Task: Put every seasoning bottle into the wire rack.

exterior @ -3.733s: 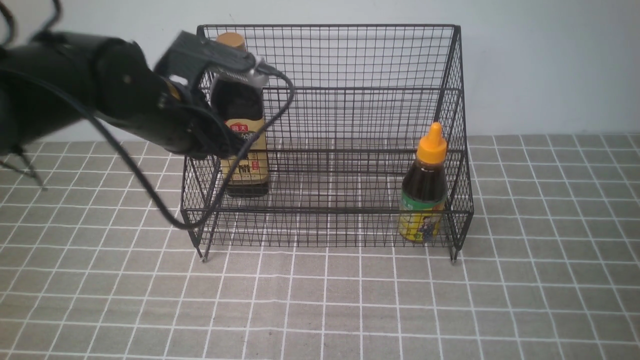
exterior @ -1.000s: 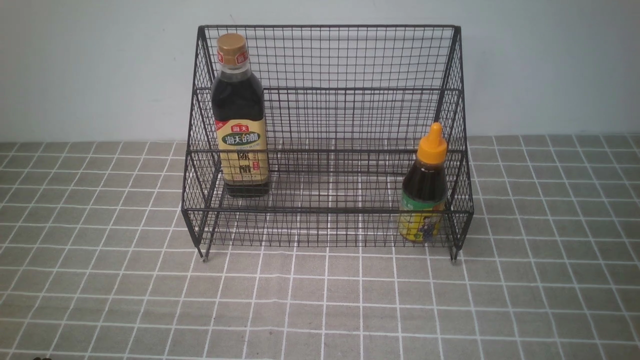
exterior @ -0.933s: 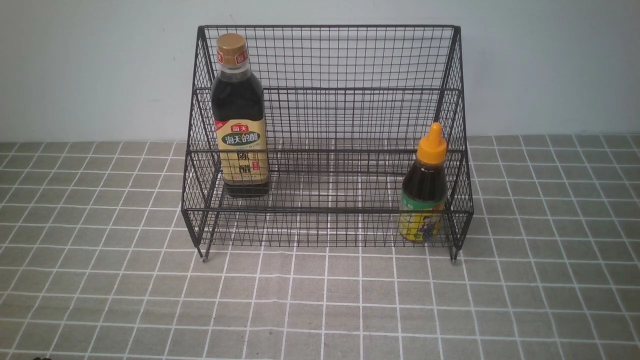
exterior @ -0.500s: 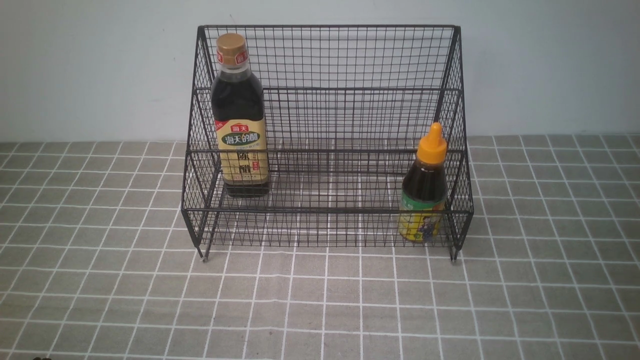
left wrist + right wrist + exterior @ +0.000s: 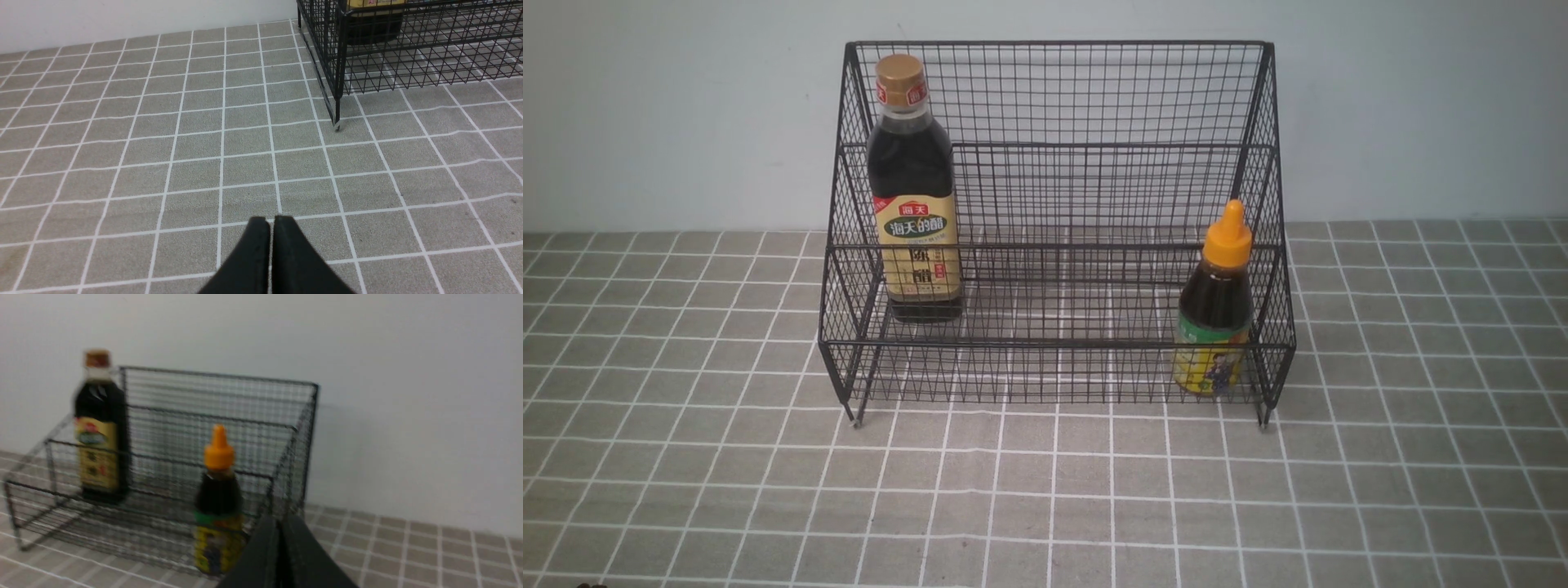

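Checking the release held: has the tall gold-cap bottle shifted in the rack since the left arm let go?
No. The tall bottle stands upright at the same spot against the wire rack's left side as before.

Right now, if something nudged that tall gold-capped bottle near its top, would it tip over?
Probably fairly easily: the tall gold-capped bottle is narrow for its height. Being nearly full of dark liquid, it likely feels heavy. The wire rack beside it might catch it.
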You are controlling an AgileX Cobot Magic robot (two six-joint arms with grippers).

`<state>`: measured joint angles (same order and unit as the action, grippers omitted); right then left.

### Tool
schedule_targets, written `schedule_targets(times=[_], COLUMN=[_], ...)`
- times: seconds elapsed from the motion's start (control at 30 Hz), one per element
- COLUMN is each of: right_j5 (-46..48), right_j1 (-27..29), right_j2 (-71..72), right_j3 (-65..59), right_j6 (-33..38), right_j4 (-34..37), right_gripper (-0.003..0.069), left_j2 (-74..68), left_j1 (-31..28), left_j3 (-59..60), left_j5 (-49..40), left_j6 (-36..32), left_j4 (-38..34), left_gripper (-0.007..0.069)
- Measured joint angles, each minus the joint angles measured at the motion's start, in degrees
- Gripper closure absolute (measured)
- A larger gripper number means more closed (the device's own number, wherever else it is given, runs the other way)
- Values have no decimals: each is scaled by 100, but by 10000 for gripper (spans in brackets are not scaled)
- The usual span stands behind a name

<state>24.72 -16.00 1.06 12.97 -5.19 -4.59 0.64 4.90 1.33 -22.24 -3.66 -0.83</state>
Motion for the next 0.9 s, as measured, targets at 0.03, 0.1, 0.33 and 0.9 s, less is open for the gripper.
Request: schedule_targets(times=[0.03,0.1,0.33,0.9], right_j5=[-7,-27,-132,-181], right_j1=[198,672,1598,1605], right_j2=[0,0,-7,-7], right_j3=[-192,-547,-1380,-1386], right_j6=[0,0,-16,-28], right_j4=[-6,-41,23,43], right_gripper=[671,671,671,671], left_j2=[0,0,0,0], left_j1=[0,0,-5,-5], left_j3=[0,0,0,4], left_j5=[0,0,0,0], left_j6=[0,0,0,0], left_j4=[0,0,0,0], left_gripper=[631,631,631,631])
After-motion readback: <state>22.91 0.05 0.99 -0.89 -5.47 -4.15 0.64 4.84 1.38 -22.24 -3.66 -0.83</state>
